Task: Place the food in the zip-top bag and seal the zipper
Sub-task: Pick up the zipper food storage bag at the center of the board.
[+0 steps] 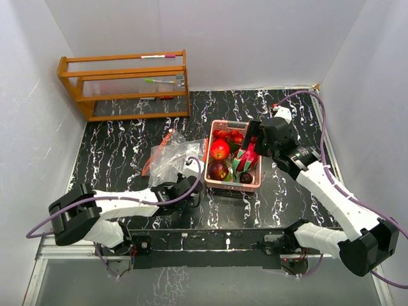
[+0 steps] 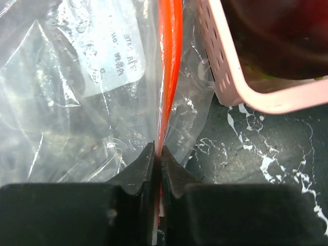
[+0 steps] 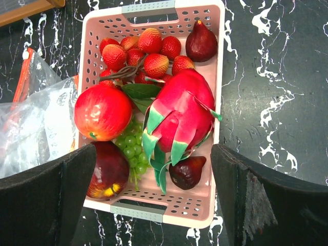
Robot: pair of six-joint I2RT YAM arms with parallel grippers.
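Marbled tabletop (image 1: 108, 153): left end effector (image 2: 158, 152) pinches bag (image 2: 61, 128) zipper (image 2: 169, 51); label (image 2: 115, 59) txt illegible.

Fruits (image 3: 179, 110) heaped in basket (image 3: 217, 61); bag (image 1: 172, 156) crumpled beside.

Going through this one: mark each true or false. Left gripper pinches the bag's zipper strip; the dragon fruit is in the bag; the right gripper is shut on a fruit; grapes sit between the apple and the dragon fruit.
1. The left gripper is pinched on the orange zipper strip of the zip-top bag. True.
2. The dragon fruit is inside the bag. False: it lies in the pink basket.
3. The right gripper is shut on a fruit. False: it hangs open above the basket, holding nothing.
4. The green grapes lie in the basket between the red apple and the dragon fruit. True.
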